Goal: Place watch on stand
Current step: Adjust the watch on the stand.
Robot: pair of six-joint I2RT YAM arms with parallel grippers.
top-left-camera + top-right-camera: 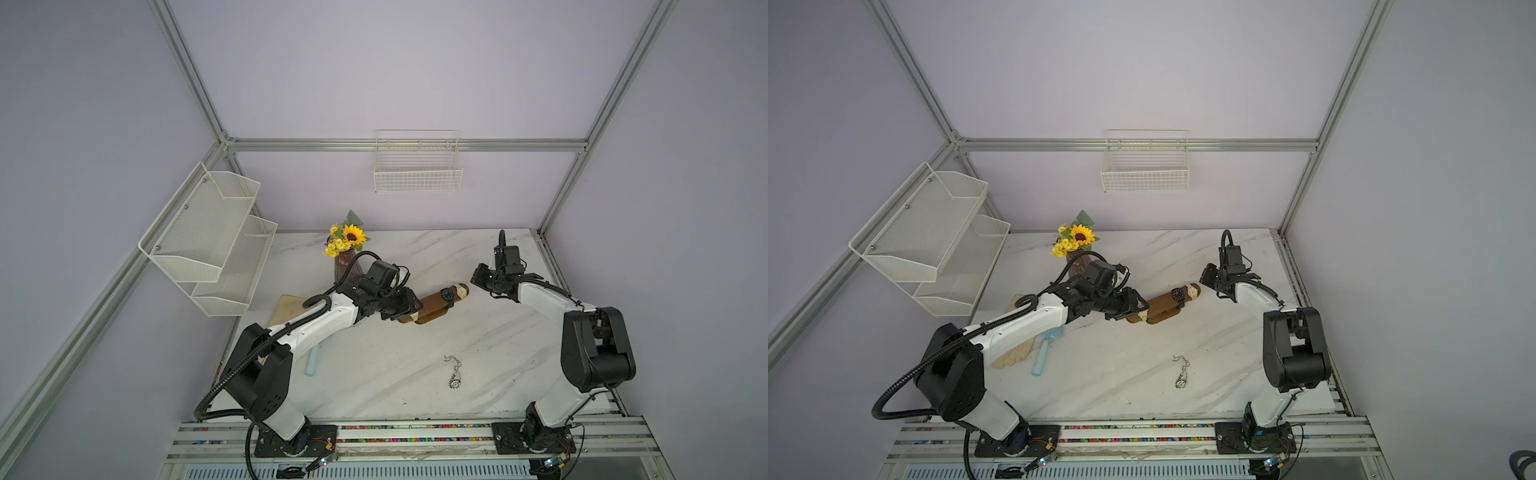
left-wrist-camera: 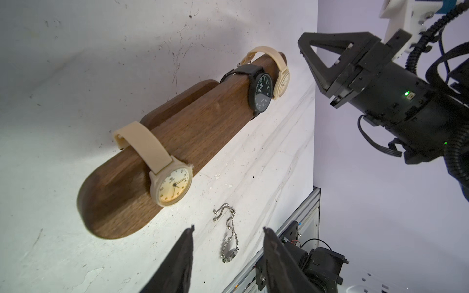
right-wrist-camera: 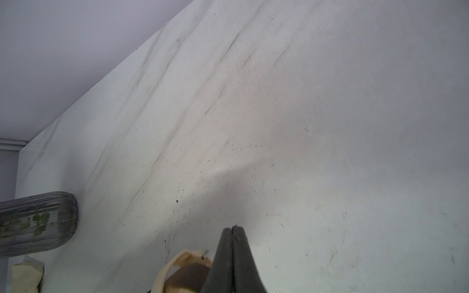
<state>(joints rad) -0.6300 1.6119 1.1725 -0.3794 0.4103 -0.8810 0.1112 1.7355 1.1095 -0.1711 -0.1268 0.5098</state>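
In both top views left gripper (image 2: 228, 227) partly hides stand (image 1: 436, 301) near end; jaws parted, empty. By far end, right gripper (image 3: 232, 227) closed, empty. On stand: cream watch (image 2: 172, 187); silver watch (image 1: 456, 380) apart from stand on marble counter (image 1: 374, 386). Lilac walls (image 1: 415, 83).

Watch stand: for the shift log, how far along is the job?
Done: a cream watch, a black watch and a second cream watch are strapped round the stand. In hand: nothing; the left end effector is open by the stand, the right end effector shut, empty. Left: the silver chain watch lies on the table.
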